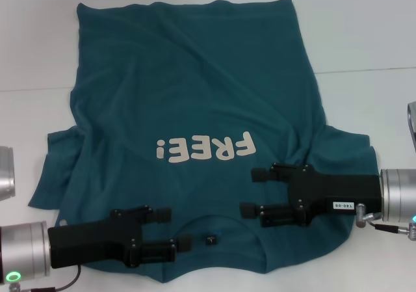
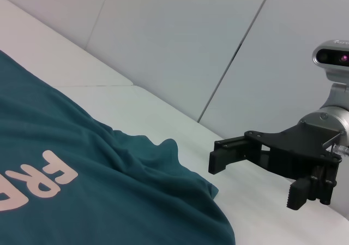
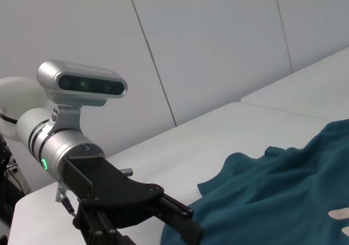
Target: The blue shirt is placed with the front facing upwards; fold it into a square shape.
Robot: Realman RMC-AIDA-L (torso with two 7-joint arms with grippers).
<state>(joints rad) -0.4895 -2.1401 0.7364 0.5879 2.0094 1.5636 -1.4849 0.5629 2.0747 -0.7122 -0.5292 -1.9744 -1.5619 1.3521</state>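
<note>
The blue shirt lies spread front-up on the white table. Its white "FREE!" lettering is near the middle, and the neckline with a small dark tag faces me. My left gripper hovers open over the near left shoulder area, fingers pointing toward the neckline. My right gripper hovers open over the near right shoulder area, fingers pointing left. Neither holds cloth. The left wrist view shows the shirt and the open right gripper beyond it. In the right wrist view the left gripper is beside the shirt.
Bare white tabletop surrounds the shirt on the left, right and far sides. A table seam runs across behind the shirt's middle. Pale wall panels stand beyond the table.
</note>
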